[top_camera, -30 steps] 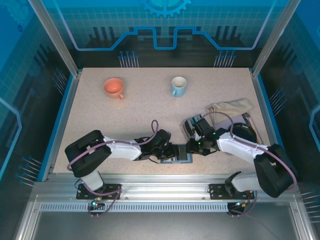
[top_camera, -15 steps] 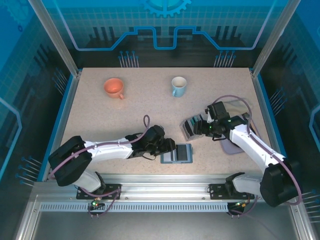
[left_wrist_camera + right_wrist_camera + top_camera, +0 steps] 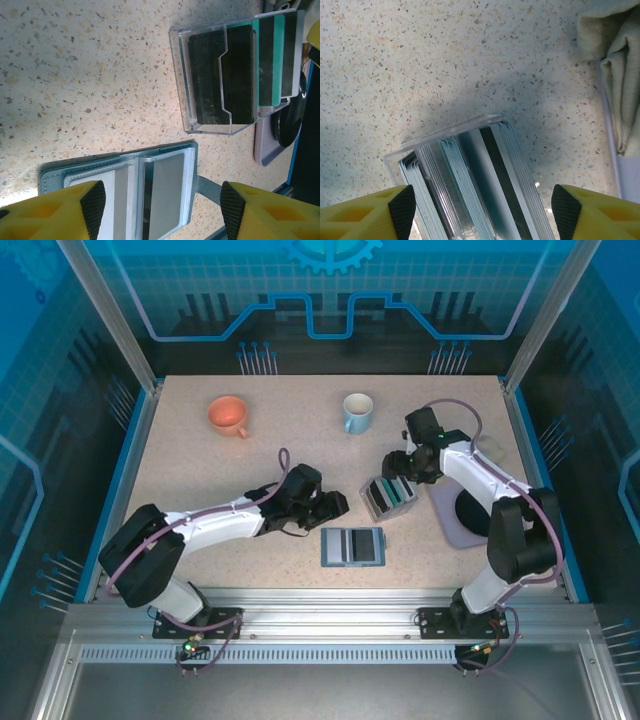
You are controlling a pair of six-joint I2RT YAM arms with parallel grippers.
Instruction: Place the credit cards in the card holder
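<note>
The card holder (image 3: 352,546) lies open and flat near the table's front edge, teal with clear pockets (image 3: 167,187). Behind it and to its right stands a clear rack (image 3: 387,495) that holds the credit cards (image 3: 485,180), teal, dark and white, packed on edge. My left gripper (image 3: 335,505) hovers open just left of the rack, and its fingers hover behind the holder (image 3: 120,170) without touching it. Over the rack's far side my right gripper (image 3: 393,468) is open, its pads (image 3: 402,210) wider apart than the stack of cards, gripping nothing.
An orange cup (image 3: 228,415) and a pale blue mug (image 3: 357,412) stand at the back. A beige cloth (image 3: 615,75) and a lilac mat (image 3: 452,522) with a black disc (image 3: 478,510) lie to the right of the rack.
Both grippers have opened and left the card holder. The left one has pulled back toward the upper left; the right arm has swung to the back, above the rack.
</note>
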